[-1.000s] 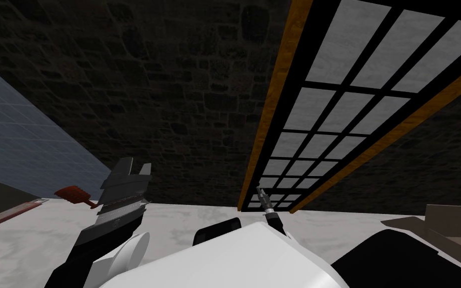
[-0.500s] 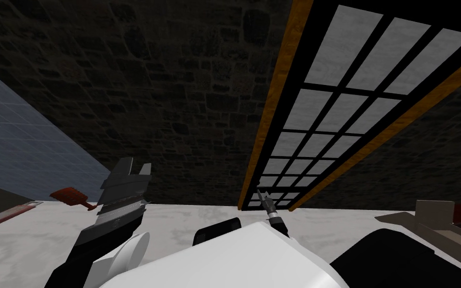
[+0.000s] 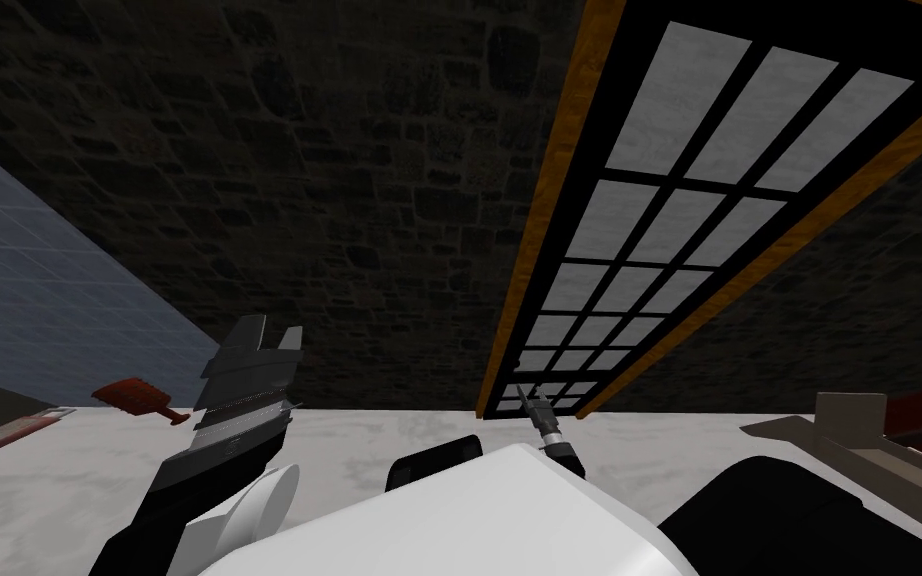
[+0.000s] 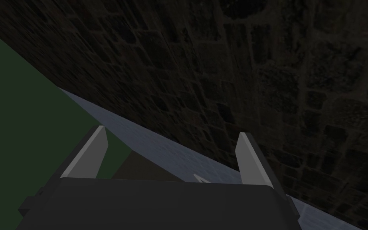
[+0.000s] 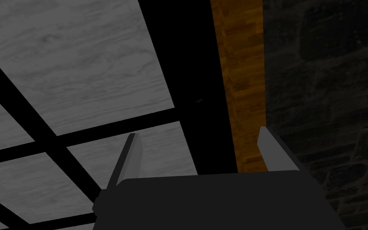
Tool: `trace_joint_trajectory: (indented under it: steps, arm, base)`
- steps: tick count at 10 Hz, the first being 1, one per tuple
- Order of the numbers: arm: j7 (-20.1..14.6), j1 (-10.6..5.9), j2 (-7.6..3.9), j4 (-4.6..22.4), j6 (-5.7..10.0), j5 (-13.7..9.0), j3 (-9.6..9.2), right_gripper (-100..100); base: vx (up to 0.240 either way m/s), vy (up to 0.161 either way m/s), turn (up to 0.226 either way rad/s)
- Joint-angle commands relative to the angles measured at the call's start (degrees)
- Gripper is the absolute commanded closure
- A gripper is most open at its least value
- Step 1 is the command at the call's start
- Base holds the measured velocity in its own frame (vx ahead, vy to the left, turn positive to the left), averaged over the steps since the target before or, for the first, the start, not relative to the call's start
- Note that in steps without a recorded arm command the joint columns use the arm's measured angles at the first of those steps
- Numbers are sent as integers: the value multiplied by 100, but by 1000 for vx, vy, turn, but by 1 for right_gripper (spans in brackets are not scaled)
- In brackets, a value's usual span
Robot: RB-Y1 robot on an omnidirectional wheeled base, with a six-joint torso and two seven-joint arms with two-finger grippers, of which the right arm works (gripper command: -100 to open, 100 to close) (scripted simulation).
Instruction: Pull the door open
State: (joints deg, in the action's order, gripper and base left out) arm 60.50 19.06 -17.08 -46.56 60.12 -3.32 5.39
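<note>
The door (image 3: 629, 215) has a black grid of bars around light grey panes and sits in an orange wooden frame (image 3: 549, 230) in a dark stone wall. My right gripper (image 3: 527, 400) reaches toward the door's lower part, by its left edge. In the right wrist view this gripper (image 5: 201, 153) is open. The door's black edge bar (image 5: 187, 80) lies between the fingers and beyond them, with the orange frame (image 5: 241, 80) near one finger. My left gripper (image 3: 259, 345) is raised at the left, open (image 4: 171, 155), holding nothing.
The dark stone wall (image 3: 349, 200) runs left of the door and meets a blue-grey tiled wall (image 3: 39, 300). A red brush-like thing (image 3: 134, 397) lies on the pale marbled floor (image 3: 399, 430) at the left. A beige piece of furniture (image 3: 849, 425) stands at the right.
The whole head view has shifted: the door's top bar has come further into the picture, and the red thing and the beige furniture have slid left. My right gripper sits slightly lower.
</note>
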Motion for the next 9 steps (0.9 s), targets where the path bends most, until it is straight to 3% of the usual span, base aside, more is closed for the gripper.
trace_joint_trajectory:
  steps: [1, 6, 9]
  arm:
    - [261, 73, -24, -14, 54, 40, 16, -100]
    - [918, 314, -112, 1, 281, 179, 72, -100]
    - [872, 231, -88, -15, 178, 155, 95, -100]
  base:
    - [-5, 24, -26]
    - [-13, 33, -29]
    - [93, -24, 18]
